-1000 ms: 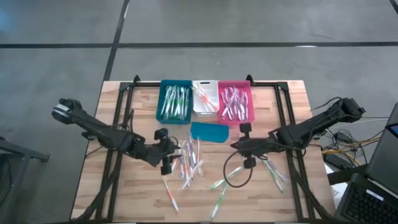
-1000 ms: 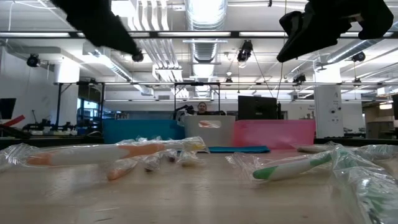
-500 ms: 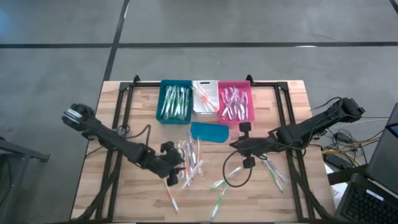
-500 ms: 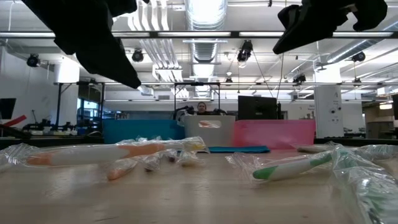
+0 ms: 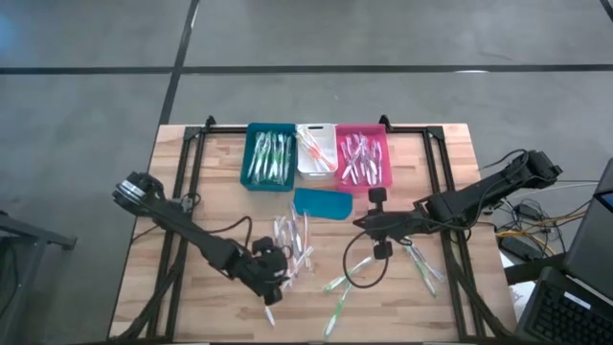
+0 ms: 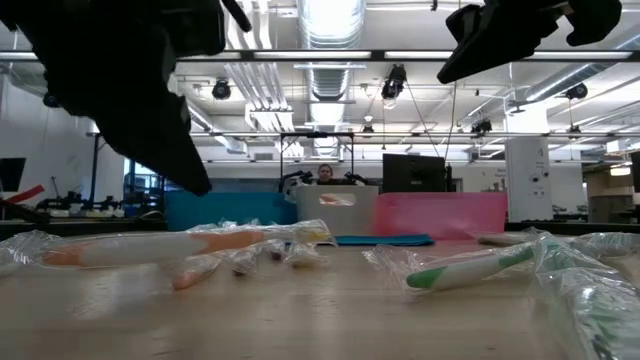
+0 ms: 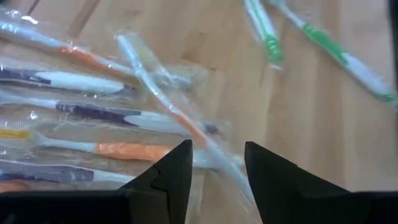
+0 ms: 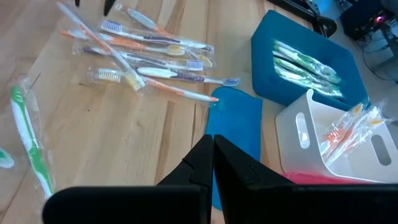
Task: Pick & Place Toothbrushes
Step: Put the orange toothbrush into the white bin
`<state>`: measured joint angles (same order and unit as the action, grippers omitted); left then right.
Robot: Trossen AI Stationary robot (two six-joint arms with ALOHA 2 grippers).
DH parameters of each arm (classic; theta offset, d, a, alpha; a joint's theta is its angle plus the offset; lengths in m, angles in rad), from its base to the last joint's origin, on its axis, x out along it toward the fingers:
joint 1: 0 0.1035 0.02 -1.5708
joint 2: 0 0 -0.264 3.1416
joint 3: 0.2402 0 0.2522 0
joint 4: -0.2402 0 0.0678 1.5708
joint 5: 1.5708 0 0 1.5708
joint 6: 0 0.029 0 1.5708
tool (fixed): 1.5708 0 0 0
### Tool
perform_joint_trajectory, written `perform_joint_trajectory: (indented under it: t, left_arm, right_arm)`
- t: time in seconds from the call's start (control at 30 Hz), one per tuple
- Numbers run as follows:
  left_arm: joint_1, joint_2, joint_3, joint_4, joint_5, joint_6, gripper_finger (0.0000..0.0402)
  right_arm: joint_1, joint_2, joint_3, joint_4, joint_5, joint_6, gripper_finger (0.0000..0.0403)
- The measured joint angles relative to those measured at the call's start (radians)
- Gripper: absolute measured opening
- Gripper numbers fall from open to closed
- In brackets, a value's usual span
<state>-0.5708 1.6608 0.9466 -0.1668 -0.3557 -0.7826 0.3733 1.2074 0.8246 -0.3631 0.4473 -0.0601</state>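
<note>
Wooden desk slats carry a loose heap of wrapped toothbrushes near the middle, and the left hand has swung over the last second from beside that heap down to its near edge. In its wrist view the two fingers stand apart, released, with an orange-accented brush lying between and just ahead of them; nothing is grasped yet. That reads as a lowering approach, so a pick looks close but is not made. The right hand has stayed where it was, clenched on nothing, hovering above the green-handled brushes on its side.

Counts: three bins sit at the far edge, one teal bin, one white bin and one pink bin, each already holding several brushes. One flat teal piece lies just in front of them. Roughly seven or eight brushes lie loose in the heap, with about half a dozen green ones scattered apart; an exact number cannot be told through the wrappers.
</note>
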Motion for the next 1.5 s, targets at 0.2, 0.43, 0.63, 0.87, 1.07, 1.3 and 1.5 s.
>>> perform_joint_trajectory:
  t: [0.2,0.43,0.63,0.87,1.07,1.3,1.5]
  left_arm:
    - [0.015,0.051,0.0,0.001,-0.032,-0.047,0.0151]
    - [0.017,0.082,0.0,0.002,-0.033,-0.131,0.0151]
    - [0.017,0.083,0.0,0.017,-0.017,-0.18,0.0151]
    - [0.019,0.059,0.0,0.028,0.007,-0.235,0.0151]
    - [0.019,0.062,0.0,0.041,0.02,-0.303,0.0151]
    - [0.019,0.093,0.0,0.062,0.008,-0.306,0.0151]
    - [0.019,0.139,0.003,0.068,0.006,-0.301,0.0151]
  right_arm:
    - [0.0,0.0,0.0,-0.002,0.0,0.02,0.0008]
    - [0.0,0.001,0.0,-0.021,-0.001,0.027,0.0008]
    - [0.0,0.001,-0.001,-0.03,-0.002,0.053,0.0008]
    - [0.0,0.001,-0.001,-0.032,-0.002,0.054,0.0008]
    - [0.002,0.001,-0.002,-0.06,-0.002,0.059,0.0008]
    - [0.002,0.001,-0.002,-0.061,-0.002,0.06,0.0008]
    - [0.002,0.001,-0.002,-0.061,-0.002,0.061,0.0008]
